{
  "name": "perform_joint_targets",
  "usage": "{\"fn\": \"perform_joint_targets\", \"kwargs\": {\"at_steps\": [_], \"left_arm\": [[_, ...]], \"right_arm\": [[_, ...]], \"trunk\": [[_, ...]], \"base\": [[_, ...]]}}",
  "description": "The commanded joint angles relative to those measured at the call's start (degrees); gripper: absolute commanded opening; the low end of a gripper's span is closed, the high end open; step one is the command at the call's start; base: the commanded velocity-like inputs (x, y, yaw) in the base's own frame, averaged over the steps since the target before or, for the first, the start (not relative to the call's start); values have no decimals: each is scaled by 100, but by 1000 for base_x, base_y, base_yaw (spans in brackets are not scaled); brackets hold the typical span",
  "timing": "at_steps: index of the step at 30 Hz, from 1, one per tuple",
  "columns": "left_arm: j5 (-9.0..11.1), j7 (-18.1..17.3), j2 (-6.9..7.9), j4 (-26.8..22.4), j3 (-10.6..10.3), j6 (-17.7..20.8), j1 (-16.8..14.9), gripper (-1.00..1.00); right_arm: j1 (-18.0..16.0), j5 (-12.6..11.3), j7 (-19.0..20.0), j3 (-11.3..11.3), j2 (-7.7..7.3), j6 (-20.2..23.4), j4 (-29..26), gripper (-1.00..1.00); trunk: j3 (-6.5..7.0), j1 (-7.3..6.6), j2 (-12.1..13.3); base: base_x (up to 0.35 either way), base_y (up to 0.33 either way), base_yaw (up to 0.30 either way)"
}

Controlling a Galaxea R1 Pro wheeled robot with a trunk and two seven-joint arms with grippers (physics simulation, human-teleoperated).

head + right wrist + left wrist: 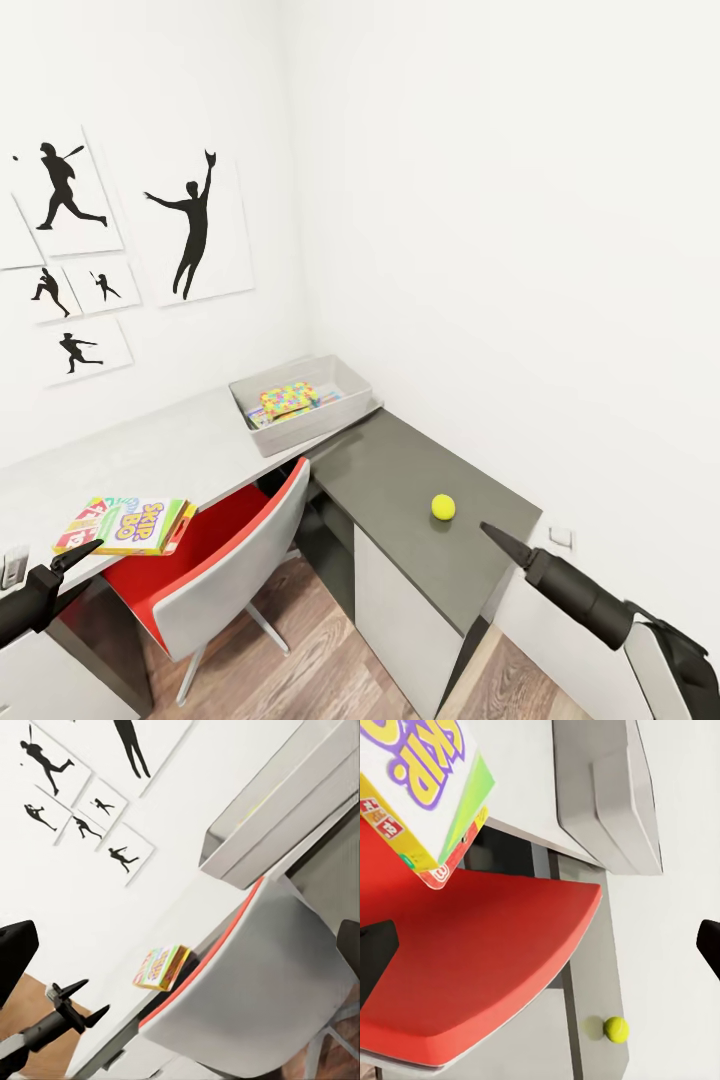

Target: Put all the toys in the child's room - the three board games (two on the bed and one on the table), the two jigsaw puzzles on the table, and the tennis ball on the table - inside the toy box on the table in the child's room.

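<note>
The light grey toy box [345, 385] stands at the corner end of the white table [170, 450], with a multicolour jigsaw puzzle [287, 398] lying inside. A "Skip-Bo" board game [125, 525] lies near the table's front edge, and a red-yellow edge shows beneath it. On the lower dark grey section rests the tennis ball [443, 507]. My left gripper [82, 556] hovers open just short of the Skip-Bo box's near corner. My right gripper [495, 534] is open, to the right of the ball and apart from it. The left wrist view catches the Skip-Bo box [420, 780], the toy box [607, 795] and the ball [616, 1029].
A chair with a red seat and grey back [230, 560] is tucked under the table between the two arms. Black silhouette pictures [195, 225] hang on the white wall. White walls close in behind and to the right. Wood-plank floor [320, 660] lies below.
</note>
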Motion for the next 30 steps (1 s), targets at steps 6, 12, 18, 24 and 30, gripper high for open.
{"fn": "perform_joint_targets", "kwargs": {"at_steps": [6, 12, 18, 24, 30], "left_arm": [[1, -13, -1, 2, 12, 26, -5, 100], [1, -13, -2, 2, 12, 26, -6, 100], [1, -13, -1, 2, 12, 26, -3, 100], [1, -13, 0, 2, 12, 26, -6, 100], [1, -14, 0, 2, 12, 26, -6, 100]], "right_arm": [[10, -34, 231, -4, 30, 298, -338, 100], [29, -39, 295, -1, 47, 537, -571, 100], [37, -57, 492, 15, 60, 779, -772, 100], [39, -62, 585, 18, 63, 842, -815, 100], [39, -66, 602, 19, 64, 852, -819, 100]], "trunk": [[-11, 3, -11], [-11, 3, -11], [-65, 69, -131], [-173, 201, -372], [-281, 332, -612]], "base": [[0, 0, 0], [0, 0, 0], [0, 0, 0], [0, 0, 0], [0, 0, 0]]}}
